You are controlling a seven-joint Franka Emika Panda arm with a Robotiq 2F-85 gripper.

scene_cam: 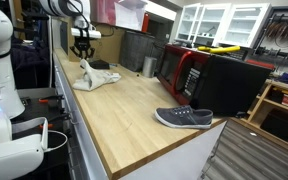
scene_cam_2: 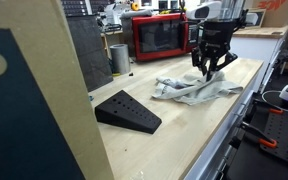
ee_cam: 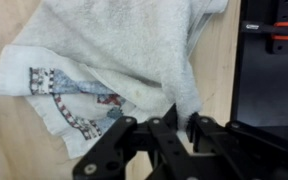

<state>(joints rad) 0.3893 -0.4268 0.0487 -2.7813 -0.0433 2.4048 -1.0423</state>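
My pincer [scene_cam_2: 211,68] is clamped on a fold of one towel [scene_cam_2: 187,92]; one shoe [scene_cam: 184,117] lies on the worktop [scene_cam: 124,110].

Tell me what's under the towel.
Wooden countertop shows all around the towel, and the gripper pinches one fold of it, held raised. Anything beneath the bunched cloth is covered; nothing pokes out.
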